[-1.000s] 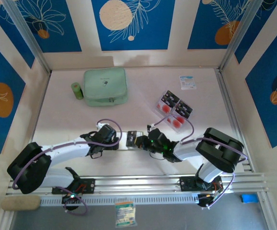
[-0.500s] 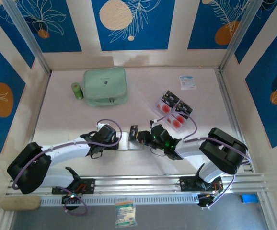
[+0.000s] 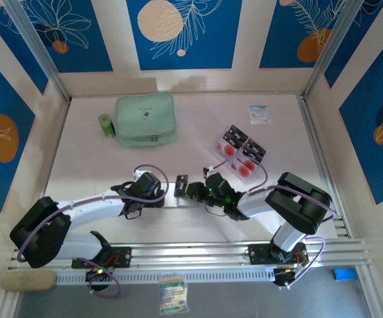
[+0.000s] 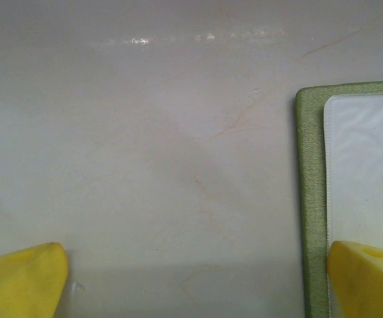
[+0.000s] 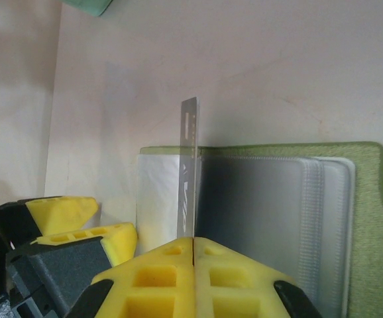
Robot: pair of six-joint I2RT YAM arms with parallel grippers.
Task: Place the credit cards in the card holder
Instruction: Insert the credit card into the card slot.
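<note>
Olive-green folding card holder [image 5: 372, 225] lies open on the worktop [image 4: 145, 132], your right gripper [image 5: 193, 246] closed on one thin black card [image 5: 189, 172] edge-on over its clear sleeves [image 5: 264, 199], left gripper [image 4: 195, 278] wide open at its rim; next, I think, you must slide the card into a sleeve.

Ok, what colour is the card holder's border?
The card holder border is olive green, clearest in the left wrist view.

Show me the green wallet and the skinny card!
Olive-green fabric card holder [image 5: 372, 218]: right wrist view, green border.
Thin grey upright card [image 5: 189, 173]: right wrist view, narrow edge.
</note>
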